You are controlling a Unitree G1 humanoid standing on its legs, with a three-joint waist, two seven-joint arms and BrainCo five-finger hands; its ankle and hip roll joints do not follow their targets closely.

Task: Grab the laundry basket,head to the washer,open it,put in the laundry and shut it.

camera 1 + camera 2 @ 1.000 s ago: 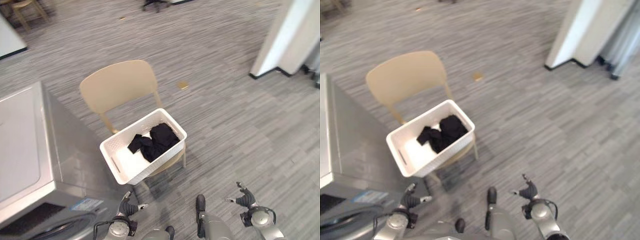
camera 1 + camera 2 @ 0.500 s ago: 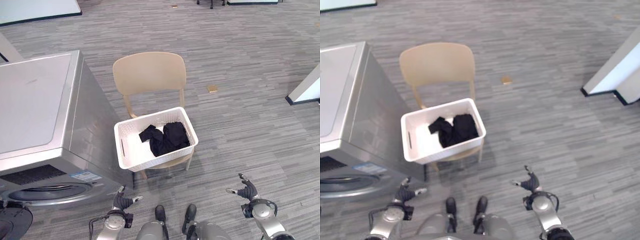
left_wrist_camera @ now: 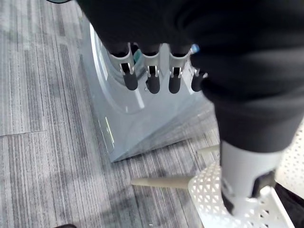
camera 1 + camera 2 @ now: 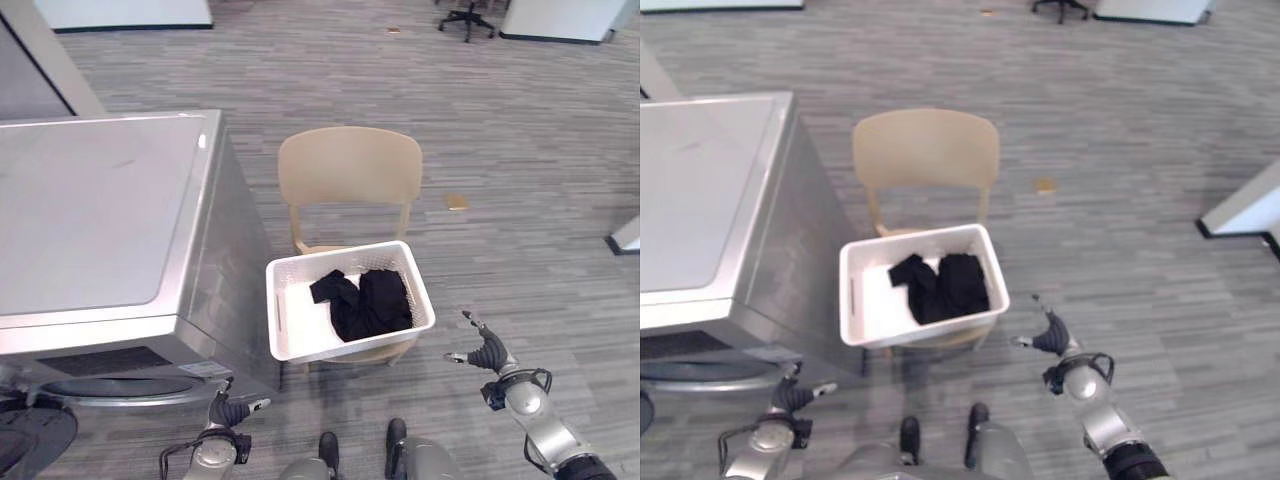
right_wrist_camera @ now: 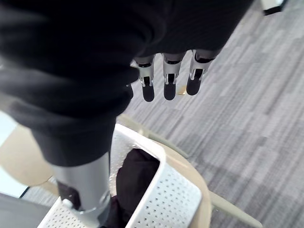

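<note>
Standing over the scene, I see one white laundry basket (image 4: 350,312) resting on the seat of one tan chair (image 4: 349,180), with a dark heap of laundry (image 4: 365,302) lying in the basket's right half. One silver washer (image 4: 110,240) stands just beside the chair on the robot's left, its round door (image 4: 100,385) low on the front face and swung open. Both hands hang low and apart from the basket, which lies ahead of them and between them. The right hand (image 4: 487,352) hovers just off the basket's right end, fingers straight and relaxed, holding nothing. The left hand (image 4: 227,409) sits lower, near the washer's front corner, fingers likewise loose and empty. The basket's long axis runs roughly left to right across the robot's front, so its two short ends face the two hands; a slot handle (image 4: 280,324) shows in the left end wall. By my reckoning the right hand is the nearer of the two, while the left has to come up past the washer's corner. A small tan scrap (image 4: 456,201) lies on the grey carpet floor (image 4: 520,150) well beyond the chair.
</note>
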